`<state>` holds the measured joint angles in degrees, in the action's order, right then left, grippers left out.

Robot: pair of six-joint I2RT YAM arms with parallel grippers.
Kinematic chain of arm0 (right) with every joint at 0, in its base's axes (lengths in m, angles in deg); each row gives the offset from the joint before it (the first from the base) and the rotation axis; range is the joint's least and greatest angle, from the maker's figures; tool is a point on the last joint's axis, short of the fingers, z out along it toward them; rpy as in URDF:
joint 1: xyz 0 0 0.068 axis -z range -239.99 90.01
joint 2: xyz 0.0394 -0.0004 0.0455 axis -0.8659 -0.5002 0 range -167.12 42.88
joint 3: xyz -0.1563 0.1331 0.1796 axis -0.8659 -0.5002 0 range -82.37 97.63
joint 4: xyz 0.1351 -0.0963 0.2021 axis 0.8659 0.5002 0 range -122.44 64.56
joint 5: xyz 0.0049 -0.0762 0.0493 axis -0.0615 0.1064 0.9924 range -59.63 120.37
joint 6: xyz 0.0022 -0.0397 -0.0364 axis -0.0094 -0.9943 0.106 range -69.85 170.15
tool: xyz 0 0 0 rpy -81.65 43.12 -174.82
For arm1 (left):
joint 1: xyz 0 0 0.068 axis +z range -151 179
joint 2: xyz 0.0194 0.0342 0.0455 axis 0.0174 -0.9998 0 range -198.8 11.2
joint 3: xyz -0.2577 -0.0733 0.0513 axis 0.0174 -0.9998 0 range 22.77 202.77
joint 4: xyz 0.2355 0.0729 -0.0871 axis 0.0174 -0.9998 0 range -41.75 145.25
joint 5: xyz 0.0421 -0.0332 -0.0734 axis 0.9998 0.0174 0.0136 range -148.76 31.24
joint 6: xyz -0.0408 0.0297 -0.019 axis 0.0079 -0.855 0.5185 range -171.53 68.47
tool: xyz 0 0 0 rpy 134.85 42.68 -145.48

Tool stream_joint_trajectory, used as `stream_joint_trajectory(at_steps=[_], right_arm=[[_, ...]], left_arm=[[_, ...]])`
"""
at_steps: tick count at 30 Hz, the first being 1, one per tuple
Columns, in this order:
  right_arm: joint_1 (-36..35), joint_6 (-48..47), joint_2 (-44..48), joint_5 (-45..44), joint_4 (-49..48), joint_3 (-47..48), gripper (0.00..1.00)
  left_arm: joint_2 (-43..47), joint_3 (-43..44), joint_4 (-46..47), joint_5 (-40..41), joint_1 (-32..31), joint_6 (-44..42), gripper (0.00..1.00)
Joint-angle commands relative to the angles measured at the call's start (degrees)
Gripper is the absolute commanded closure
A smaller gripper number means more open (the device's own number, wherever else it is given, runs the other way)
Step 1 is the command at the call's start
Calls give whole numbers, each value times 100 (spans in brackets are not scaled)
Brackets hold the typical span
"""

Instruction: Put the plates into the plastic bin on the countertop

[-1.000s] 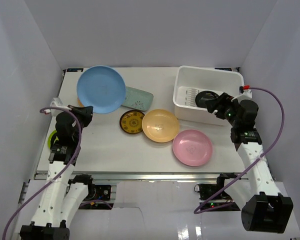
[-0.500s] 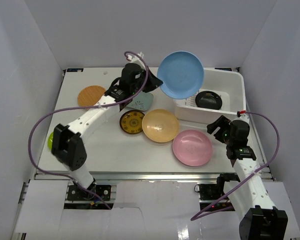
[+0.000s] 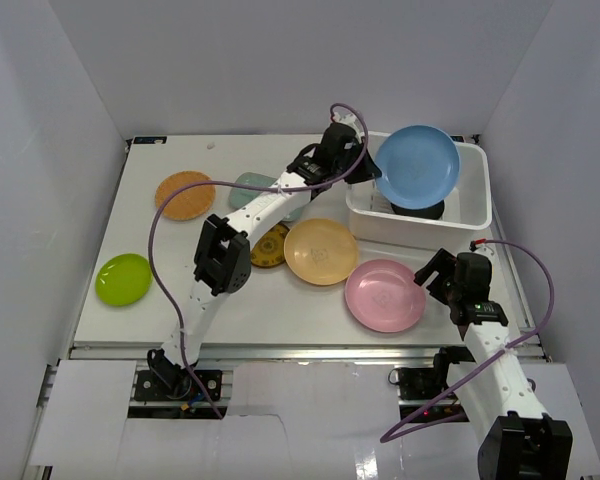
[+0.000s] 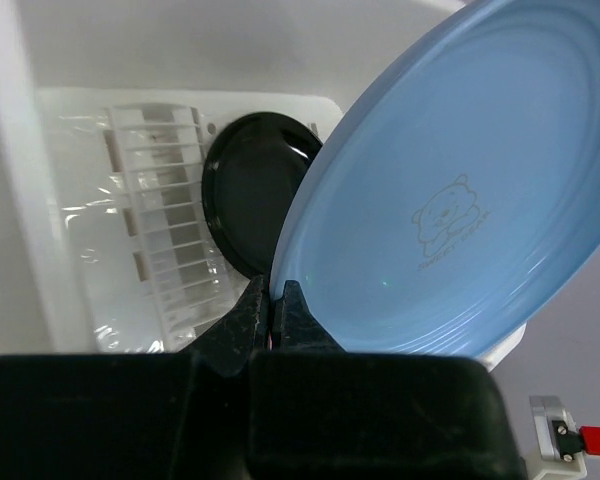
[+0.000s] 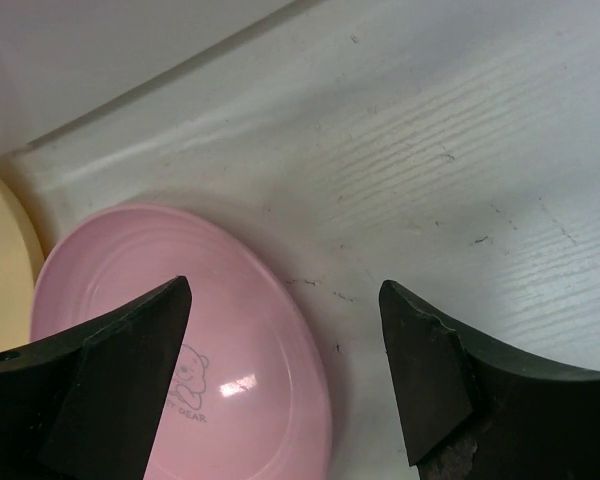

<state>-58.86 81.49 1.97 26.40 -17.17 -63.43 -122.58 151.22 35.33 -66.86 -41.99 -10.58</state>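
My left gripper (image 3: pixel 372 172) is shut on the rim of the blue plate (image 3: pixel 417 166) and holds it tilted above the white plastic bin (image 3: pixel 472 215); the wrist view shows the blue plate (image 4: pixel 460 190) pinched at my gripper (image 4: pixel 273 300). A black plate (image 4: pixel 255 185) lies in the bin (image 4: pixel 80 160). My right gripper (image 3: pixel 432 277) is open over the right rim of the pink plate (image 3: pixel 383 294), also in its wrist view (image 5: pixel 200 340) between the spread fingers (image 5: pixel 130 350). The peach (image 3: pixel 321 250), black-and-yellow (image 3: pixel 270 248), orange (image 3: pixel 185 194), lime green (image 3: pixel 124 278) and teal (image 3: pixel 248 188) plates lie on the countertop (image 3: pixel 180 310).
White walls enclose the countertop on three sides. The left arm stretches diagonally over the teal and patterned plates. A purple cable loops from each arm.
My left arm carried the blue plate from the back left across to above the bin. My right gripper withdrew from the bin to the pink plate's right rim.
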Motion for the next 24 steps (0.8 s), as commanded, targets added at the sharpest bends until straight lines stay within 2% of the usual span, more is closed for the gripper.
stream_joint_trajectory(at_steps=[1,5,6,8,9,12,13,16,18,20,21,22,23,24], right_arm=[[19,-31,109,-113,55,-30,18],[19,-83,-22,36,-6,-101,18],[19,-83,-75,115,-15,-153,19],[19,-92,-93,185,-59,-206,23],[19,-92,-102,203,-129,-241,24],[19,-92,-128,300,-287,-373,31],[19,-92,-198,344,-331,-417,33],[19,-83,-356,678,-419,-479,40],[19,-83,-392,704,-454,-575,49],[19,-40,-366,669,-472,-619,63],[19,-13,-322,643,-463,-619,68],[11,13,-217,625,-463,-628,73],[10,74,-155,582,-446,-611,82],[10,92,-15,555,-411,-593,85]], left_arm=[[-33,576,-179,-148,-137,36,100],[-219,630,-179,-166,-190,80,98],[-237,603,-179,-209,-190,89,83],[-228,525,-179,-227,-190,89,64],[-211,498,-170,-236,-190,89,47],[-53,567,-143,-298,-190,-7,27],[26,594,-135,-298,-190,-51,16],[500,559,-126,-210,-190,-350,6],[1147,297,-117,-35,-190,-526,6],[1729,-580,5,150,-190,-754,6],[2437,-1045,128,394,-190,-816,6],[2818,-2128,303,545,-190,-877,6],[3187,-2687,679,694,-190,-904,6],[3556,-3206,848,1087,-181,-931,6]])
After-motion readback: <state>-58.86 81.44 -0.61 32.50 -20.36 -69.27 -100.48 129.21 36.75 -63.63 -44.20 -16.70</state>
